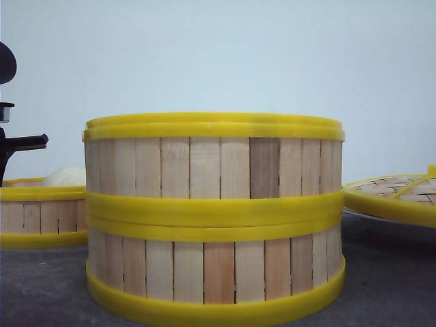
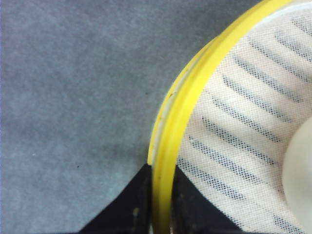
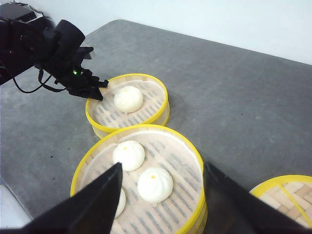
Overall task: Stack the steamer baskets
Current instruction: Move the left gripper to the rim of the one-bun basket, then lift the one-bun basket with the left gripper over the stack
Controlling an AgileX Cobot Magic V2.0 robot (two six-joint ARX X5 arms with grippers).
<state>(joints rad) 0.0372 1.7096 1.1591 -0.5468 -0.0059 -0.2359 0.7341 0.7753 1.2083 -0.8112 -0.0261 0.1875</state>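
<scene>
Nearest the front camera, two steamer baskets stand stacked [image 1: 214, 218] on the grey table [image 1: 41, 286], one squarely on the other, their yellow rims meeting in a thick band at mid-height. From the right wrist view the top basket of this stack holds three white buns [image 3: 154, 184] on a pale mesh liner. The right gripper [image 3: 161, 204] hovers above the stack with its dark fingers spread wide, touching nothing. Farther back on the left sits the third steamer basket [image 3: 127, 102], apart from the stack, holding a single bun [image 3: 128, 99]. The left gripper [image 2: 160, 195] pinches this basket's yellow rim, one finger outside the wall and one inside. To the right a woven bamboo lid [image 1: 395, 194] with a yellow rim rests on a plate.
</scene>
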